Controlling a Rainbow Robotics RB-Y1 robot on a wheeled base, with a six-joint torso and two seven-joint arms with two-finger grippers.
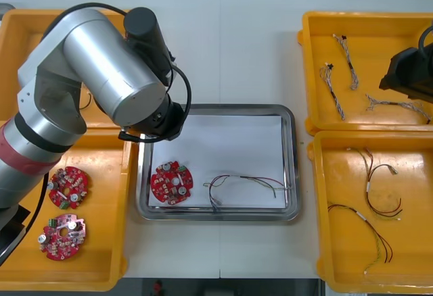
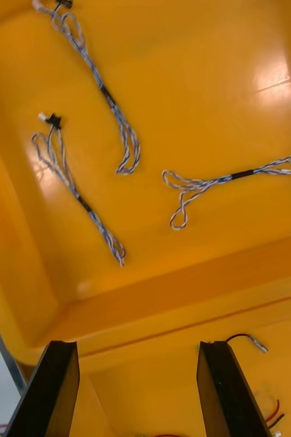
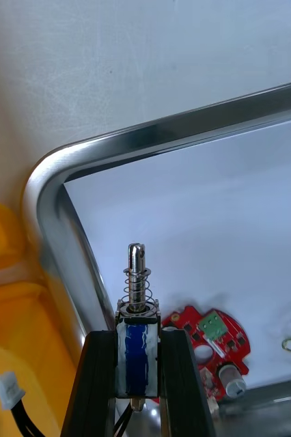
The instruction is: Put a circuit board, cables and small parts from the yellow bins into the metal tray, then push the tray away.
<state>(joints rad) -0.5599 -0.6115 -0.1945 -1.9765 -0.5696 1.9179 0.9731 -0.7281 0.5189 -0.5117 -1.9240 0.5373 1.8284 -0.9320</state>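
Blue-banded, the small metal part [image 3: 138, 321] is pinched in my left gripper [image 3: 138, 336] above the metal tray's [image 1: 291, 147] rim. A circuit board [image 1: 171, 182] and one thin cable [image 1: 243, 184] already lie inside. I judge this drop, a twisted cable and the push remain. My right gripper [image 2: 139, 355] hangs spread over twisted blue and white cables [image 2: 111, 102] in a yellow bin [image 1: 379, 32].

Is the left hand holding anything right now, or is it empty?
Holding: the left hand is shut on a small metal part, clamped between its fingers near the metal tray's corner.
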